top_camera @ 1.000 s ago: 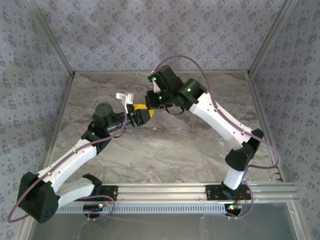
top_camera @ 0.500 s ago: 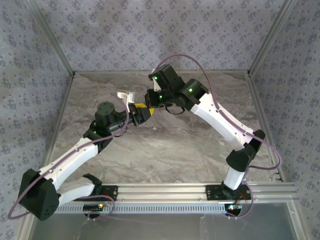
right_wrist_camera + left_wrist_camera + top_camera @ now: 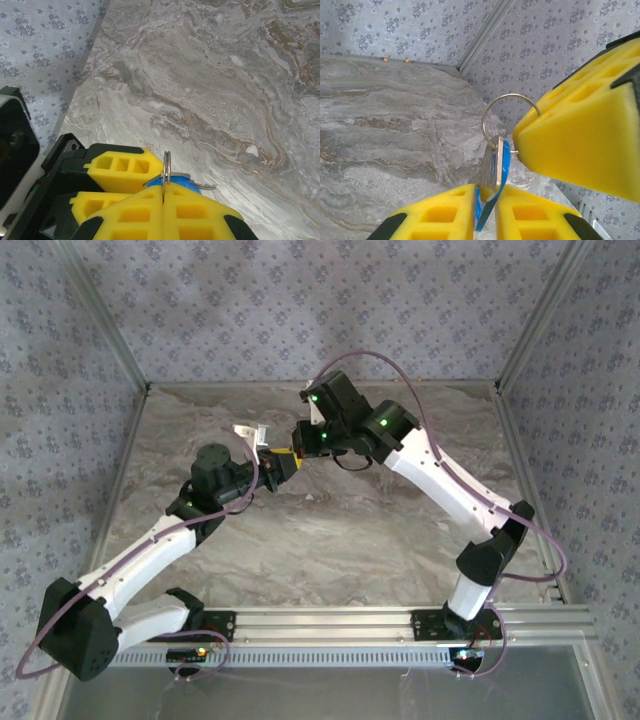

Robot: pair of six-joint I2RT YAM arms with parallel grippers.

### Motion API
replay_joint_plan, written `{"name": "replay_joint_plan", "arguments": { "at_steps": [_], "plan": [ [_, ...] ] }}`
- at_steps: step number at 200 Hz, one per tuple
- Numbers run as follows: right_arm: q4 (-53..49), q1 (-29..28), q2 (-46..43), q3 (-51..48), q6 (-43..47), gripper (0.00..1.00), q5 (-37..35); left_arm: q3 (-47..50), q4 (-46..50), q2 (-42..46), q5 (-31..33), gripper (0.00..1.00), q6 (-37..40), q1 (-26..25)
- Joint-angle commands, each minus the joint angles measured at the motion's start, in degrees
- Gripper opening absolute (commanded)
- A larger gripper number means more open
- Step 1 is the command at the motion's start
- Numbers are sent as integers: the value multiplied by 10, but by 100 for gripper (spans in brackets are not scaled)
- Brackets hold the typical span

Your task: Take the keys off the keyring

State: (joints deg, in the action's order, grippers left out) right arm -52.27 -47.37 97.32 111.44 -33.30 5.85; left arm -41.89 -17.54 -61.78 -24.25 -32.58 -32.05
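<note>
The keys [image 3: 495, 165], a blue piece with silvery blades, hang from a thin metal keyring [image 3: 512, 95] above the marble table. My left gripper [image 3: 487, 192] has its yellow fingers pressed on both sides of the keys from below. My right gripper [image 3: 163, 189] is shut on the keyring [image 3: 167, 165], which stands edge-on between its fingertips, with the blue keys [image 3: 187, 184] just beyond. The left gripper's fingers [image 3: 120, 167] show beside it. In the top view both grippers meet at mid-table, left gripper [image 3: 283, 464] and right gripper [image 3: 300, 440] tip to tip.
A small white bracket sits on my left gripper's wrist. Patterned walls and metal frame posts [image 3: 120, 350] close in the back and sides. The mounting rail [image 3: 330, 620] runs along the near edge.
My left gripper's fingers have closed in onto the keys, and the left arm has barely moved. The right gripper has kept its hold on the keyring.
</note>
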Motion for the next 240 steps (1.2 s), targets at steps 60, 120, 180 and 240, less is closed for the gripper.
{"name": "replay_joint_plan", "arguments": {
  "at_steps": [60,120,180,240],
  "plan": [
    [21,6,-27,-16,-14,0,4,-15,11,16,-2,7,12,-3],
    [51,24,-61,-72,-14,6,11,-60,77,12,-27,0,20,-2],
    [220,134,-210,-313,-15,38,74,-195,270,-85,-171,0,9,2],
    [442,237,-357,-564,88,45,213,-295,412,-152,-298,0,38,0]
  ]
}}
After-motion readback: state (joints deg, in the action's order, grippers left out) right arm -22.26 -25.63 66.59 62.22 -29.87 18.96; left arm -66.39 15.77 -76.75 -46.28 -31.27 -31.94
